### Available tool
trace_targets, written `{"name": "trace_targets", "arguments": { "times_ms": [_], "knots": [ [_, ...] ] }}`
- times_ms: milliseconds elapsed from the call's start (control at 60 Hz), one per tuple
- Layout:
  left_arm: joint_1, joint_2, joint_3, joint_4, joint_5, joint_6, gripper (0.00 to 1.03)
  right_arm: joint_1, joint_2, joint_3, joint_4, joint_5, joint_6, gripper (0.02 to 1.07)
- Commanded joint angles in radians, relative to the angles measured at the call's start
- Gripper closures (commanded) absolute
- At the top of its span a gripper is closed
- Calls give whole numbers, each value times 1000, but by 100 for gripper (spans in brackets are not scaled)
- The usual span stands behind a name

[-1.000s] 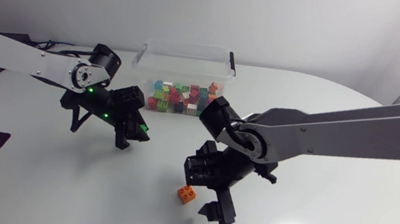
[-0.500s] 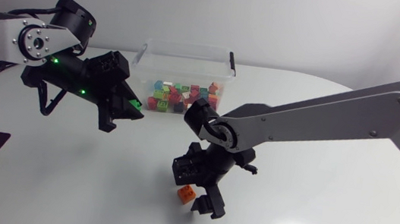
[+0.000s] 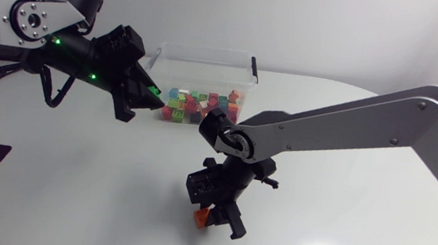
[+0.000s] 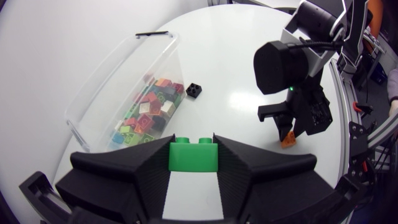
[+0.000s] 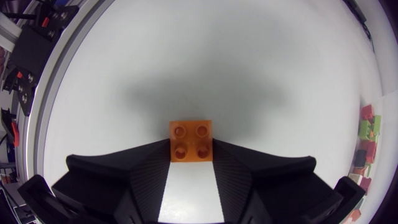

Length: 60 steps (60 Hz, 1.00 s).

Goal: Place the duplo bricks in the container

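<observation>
Right gripper point(image 3: 217, 216) is down at the table, fingers closed on the orange brick point(image 5: 190, 140) from both sides, and the brick looks to rest on the surface. Step is pickup, I'd judge; next needs a lift and a carry to the container point(image 3: 206, 55). Left gripper point(image 4: 193, 148) grips a green brick point(image 4: 193, 155), raised near the container's side; release over it comes next. Black brick point(image 4: 194, 89) lies outside, beside the container. Table point(image 3: 359, 207) is white and glossy, with glare.
</observation>
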Motion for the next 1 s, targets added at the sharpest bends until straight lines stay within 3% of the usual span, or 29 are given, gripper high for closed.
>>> {"name": "trace_targets", "arguments": {
  "times_ms": [0, 567, 817, 850, 900, 917, 933, 950, 967, 983],
  "knots": [
    [-6, 15, 70, 8, 4, -42, 77, 11, 7, 2, -24, -18, -8, 90],
    [37, 342, 438, 199, -5, -312, 77, -147, -299, -13, -141, -150, 101, 90],
    [37, 511, 526, 321, -99, -363, 75, -155, -322, 39, -141, -161, 161, 90],
    [33, 524, 535, 332, -112, -366, 70, -157, -323, 53, -141, -161, 170, 90],
    [37, 547, 552, 349, -140, -380, 41, -166, -323, 79, -141, -161, 187, 90],
    [37, 547, 553, 350, -142, -380, 39, -169, -323, 85, -141, -161, 191, 90],
    [37, 554, 558, 360, -160, -389, 21, -172, -325, 97, -141, -161, 196, 90],
    [37, 555, 559, 363, -168, -392, 16, -176, -325, 108, -141, -161, 204, 90],
    [37, 557, 561, 370, -183, -393, 3, -181, -325, 119, -141, -162, 210, 90],
    [37, 557, 561, 370, -186, -393, 2, -186, -325, 131, -141, -162, 217, 90]
  ]
}}
